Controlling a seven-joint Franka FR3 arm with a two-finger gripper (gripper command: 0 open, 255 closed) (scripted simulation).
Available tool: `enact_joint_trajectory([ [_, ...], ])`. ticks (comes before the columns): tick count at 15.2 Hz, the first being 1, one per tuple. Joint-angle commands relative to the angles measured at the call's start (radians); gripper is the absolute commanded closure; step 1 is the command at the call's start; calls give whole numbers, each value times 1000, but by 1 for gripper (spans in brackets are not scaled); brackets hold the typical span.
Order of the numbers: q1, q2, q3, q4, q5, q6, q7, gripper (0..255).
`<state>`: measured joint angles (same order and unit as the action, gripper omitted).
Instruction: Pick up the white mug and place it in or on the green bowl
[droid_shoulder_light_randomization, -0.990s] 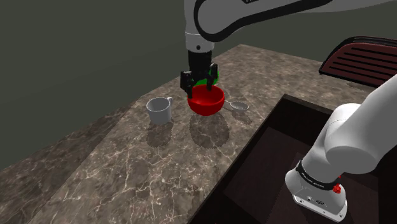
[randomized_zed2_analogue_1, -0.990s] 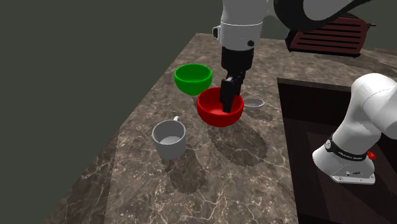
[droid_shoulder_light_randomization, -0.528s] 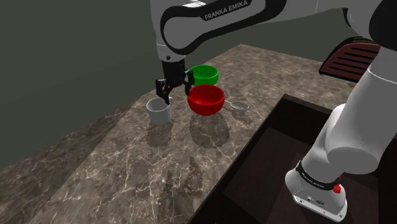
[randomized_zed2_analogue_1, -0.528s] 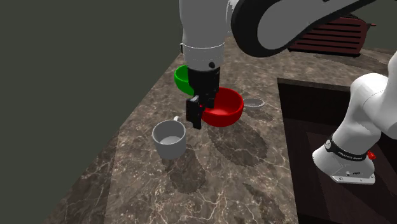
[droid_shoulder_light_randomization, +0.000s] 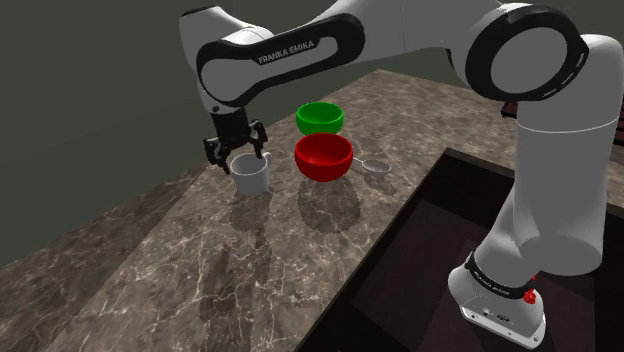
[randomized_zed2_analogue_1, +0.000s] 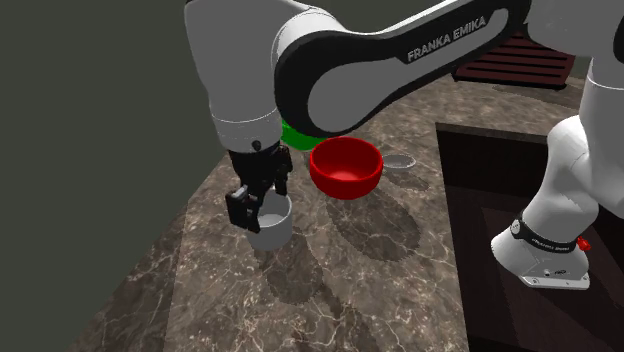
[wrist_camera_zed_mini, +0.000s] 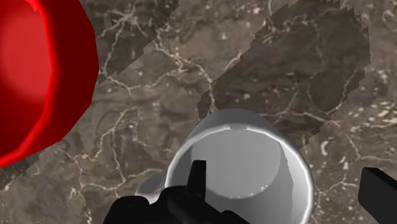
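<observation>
White mug (droid_shoulder_light_randomization: 250, 176) (randomized_zed2_analogue_1: 270, 226) (wrist_camera_zed_mini: 245, 167) stands upright and empty on the surface (droid_shoulder_light_randomization: 200, 262), near the edge along the dark wall and well away from the sink-side edge. The red bowl (droid_shoulder_light_randomization: 323, 157) (randomized_zed2_analogue_1: 346, 166) (wrist_camera_zed_mini: 38, 76) is beside it, and the green bowl (droid_shoulder_light_randomization: 320, 117) (randomized_zed2_analogue_1: 297, 137) is beyond that, toward the far corner.

Handling, as a judgement: stiff, light, thin-walled and smooth, so likely slippery. It won't deform but could chip if knocked. Best hold is probably a pinch over one rim wall, low enough not to tip it, or across the whole body if the opening allows.

Gripper (droid_shoulder_light_randomization: 237, 155) (randomized_zed2_analogue_1: 255, 200) (wrist_camera_zed_mini: 289, 191) hangs right over the mug. The jaws are wide apart and hold nothing. In the wrist view one finger sits over the mug's mouth and the other outside its wall.

Change: a second ago the gripper was over the red bowl, and half a second ago it was between the bowl and the mug. Now it is above the mug. The mug and both bowls haven't moved.
</observation>
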<state>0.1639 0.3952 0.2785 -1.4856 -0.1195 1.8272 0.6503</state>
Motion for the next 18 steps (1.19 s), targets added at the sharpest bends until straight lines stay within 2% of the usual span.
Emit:
enact_joint_trajectory([
  [1, 32, 100, -5, 125, -34, -32, 23, 0],
  [2, 48, 149, -8, 190, -48, -51, 30, 0],
  [10, 42, 157, -13, 101, -52, 45, 36, 0],
  [18, 42, 157, -13, 101, -52, 45, 36, 0],
])
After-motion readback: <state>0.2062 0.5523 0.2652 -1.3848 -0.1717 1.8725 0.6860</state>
